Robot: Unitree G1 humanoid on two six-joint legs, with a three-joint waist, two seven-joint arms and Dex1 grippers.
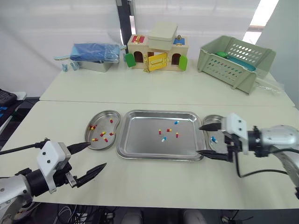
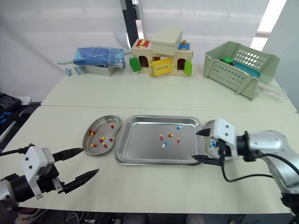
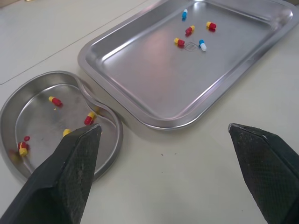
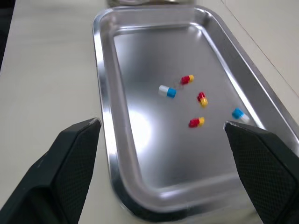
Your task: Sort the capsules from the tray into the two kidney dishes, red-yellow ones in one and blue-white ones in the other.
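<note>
As white sheeting (image 1: 56,23) hangs behind, a cream table (image 1: 154,182) bears the tray (image 1: 140,140).

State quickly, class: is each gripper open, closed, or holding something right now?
Left gripper: open, holding nothing.
Right gripper: open, holding nothing.

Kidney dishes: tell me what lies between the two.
In the left eye view, the steel tray lies between the left kidney dish and the right kidney dish, with five capsules loose in it.
</note>
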